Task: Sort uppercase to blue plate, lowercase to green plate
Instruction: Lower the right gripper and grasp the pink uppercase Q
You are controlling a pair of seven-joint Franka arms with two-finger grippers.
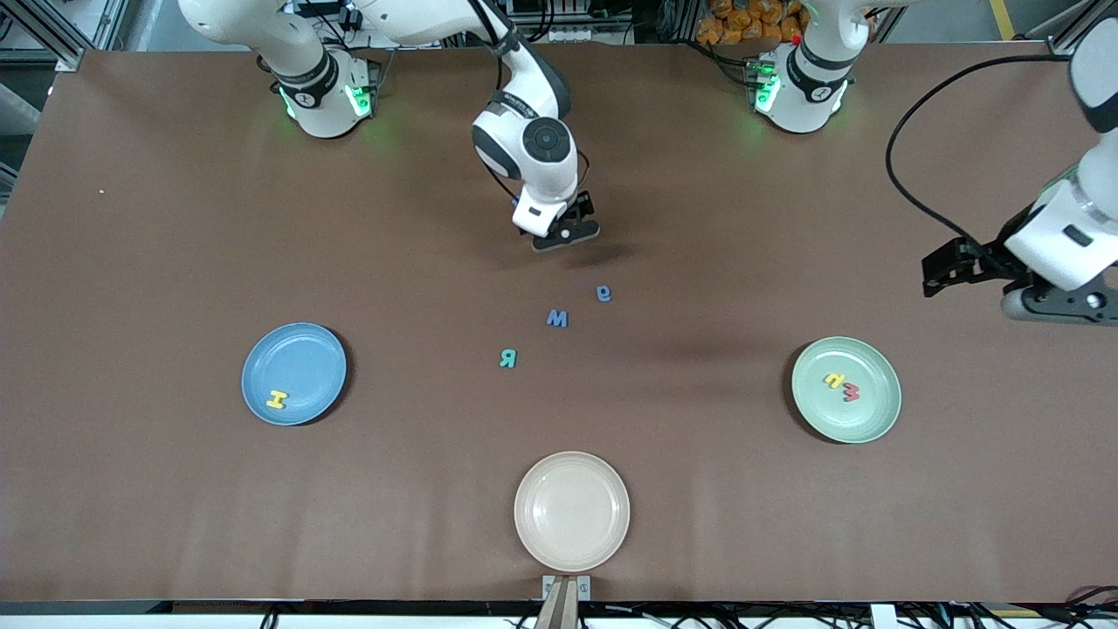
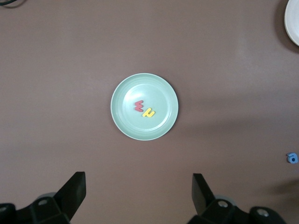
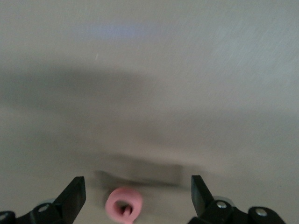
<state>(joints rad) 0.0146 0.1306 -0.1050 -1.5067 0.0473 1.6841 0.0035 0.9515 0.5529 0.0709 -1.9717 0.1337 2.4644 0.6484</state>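
Right gripper [image 3: 135, 198] spread apart, low over the table, red Q [image 3: 124, 205] between its fingers (untouched). Left gripper [image 2: 138, 193] parted too, moving high near the green plate [image 1: 873, 419].

Matt brown table [image 1: 175, 262], smooth plastic blue plate [image 1: 301, 349] and green plate [image 1: 865, 367], lightly glossy.
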